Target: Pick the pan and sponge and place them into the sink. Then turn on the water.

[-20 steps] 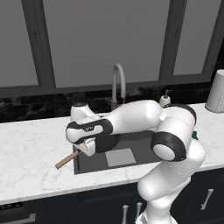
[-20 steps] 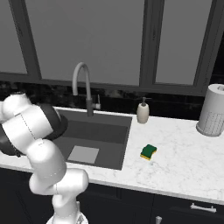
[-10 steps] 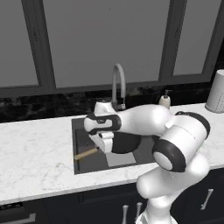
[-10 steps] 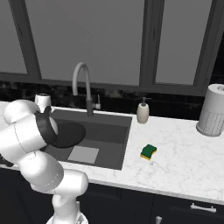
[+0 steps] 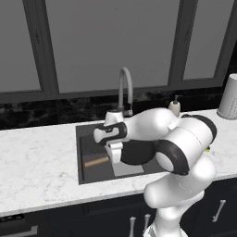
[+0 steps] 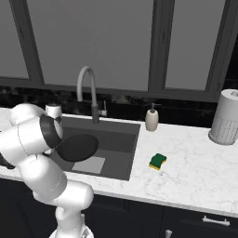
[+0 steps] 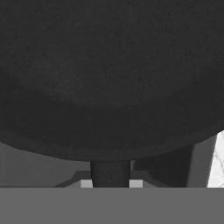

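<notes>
from the left base view my gripper (image 5: 114, 155) hangs over the sink (image 5: 85, 134), left of the faucet (image 5: 125, 90), with the pan's wooden handle (image 5: 96, 162) sticking out toward the sink's left wall. the right base view shows the sponge (image 6: 158, 161) on the counter (image 6: 195, 172) right of the sink. in the hand view the pan (image 7: 109, 74) looms black, my jaws clamped on its handle stem above the sink.

Pan (image 6: 76, 147) tilted over sink (image 6: 122, 148), left part. Sponge (image 6: 158, 161) on counter (image 6: 195, 172) right of sink. Soap dispenser (image 6: 151, 120) behind.
</notes>
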